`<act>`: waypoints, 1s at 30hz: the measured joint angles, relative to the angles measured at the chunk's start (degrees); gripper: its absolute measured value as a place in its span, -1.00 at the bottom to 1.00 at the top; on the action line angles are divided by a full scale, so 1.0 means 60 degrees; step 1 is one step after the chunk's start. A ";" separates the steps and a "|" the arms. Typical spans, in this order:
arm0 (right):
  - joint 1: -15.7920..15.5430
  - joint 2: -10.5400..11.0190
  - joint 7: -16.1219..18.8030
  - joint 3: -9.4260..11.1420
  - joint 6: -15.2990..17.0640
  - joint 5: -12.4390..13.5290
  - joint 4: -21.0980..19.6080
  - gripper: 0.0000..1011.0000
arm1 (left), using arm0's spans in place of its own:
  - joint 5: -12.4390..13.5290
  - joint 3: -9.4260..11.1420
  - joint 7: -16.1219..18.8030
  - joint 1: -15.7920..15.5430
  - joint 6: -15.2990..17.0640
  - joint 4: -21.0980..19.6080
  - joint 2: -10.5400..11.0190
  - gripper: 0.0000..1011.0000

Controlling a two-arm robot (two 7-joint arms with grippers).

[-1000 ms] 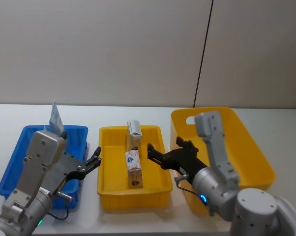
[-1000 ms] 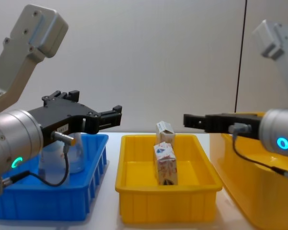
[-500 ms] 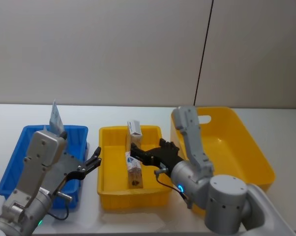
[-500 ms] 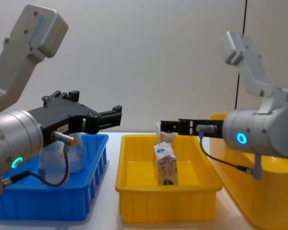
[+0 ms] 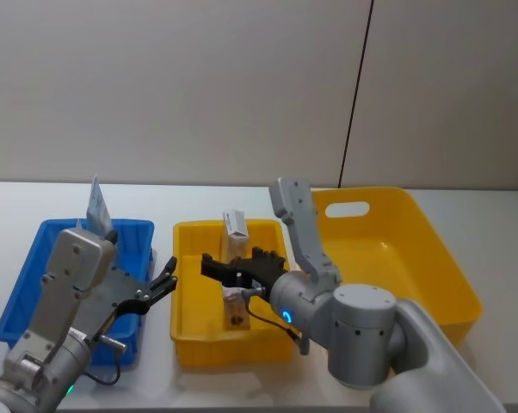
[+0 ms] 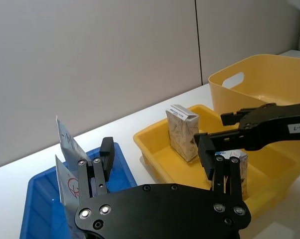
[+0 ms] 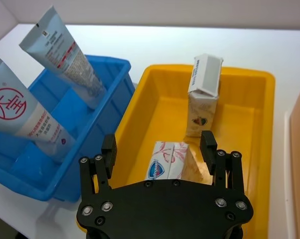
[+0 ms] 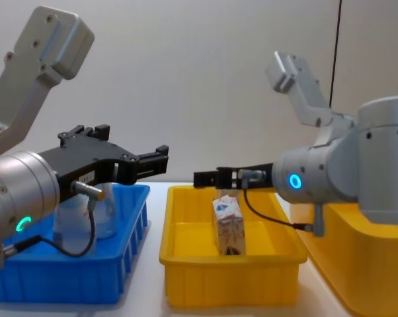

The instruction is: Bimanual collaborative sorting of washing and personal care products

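Two whitish cartons stand in the small yellow bin (image 5: 190,348): a near carton (image 7: 172,162) (image 8: 229,224) and a far carton (image 7: 204,94) (image 5: 235,226). My right gripper (image 5: 212,263) (image 7: 158,143) (image 8: 202,178) hovers open just above the near carton, holding nothing. Two pale blue-white pouches (image 7: 60,47) (image 7: 25,114) lean in the blue bin (image 5: 31,267). My left gripper (image 5: 164,282) (image 8: 160,158) hangs open and empty over the blue bin's right edge.
A large yellow bin (image 5: 448,275) stands at the right, a narrow gap away from the small yellow one. The three bins sit side by side on a white table, with a grey wall behind.
My right gripper has swung left, from the large yellow bin's edge to above the near carton in the small yellow bin. The left arm has not moved.
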 joint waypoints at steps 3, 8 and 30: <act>0.0132 -0.0101 -0.0045 -0.0004 0.0267 0.0003 0.0132 0.99 | 0.0000 0.0000 0.0000 0.0001 0.0000 0.0000 0.0000 0.98; 0.0314 -0.0268 -0.0148 0.0012 0.0736 0.0005 0.0313 0.99 | 0.0000 0.0000 0.0000 0.0001 0.0000 0.0000 0.0000 0.98; 0.0800 -0.0771 -0.0790 0.0260 0.2286 -0.0101 0.0989 0.92 | 0.0000 0.0000 0.0000 0.0000 0.0000 0.0000 0.0000 0.98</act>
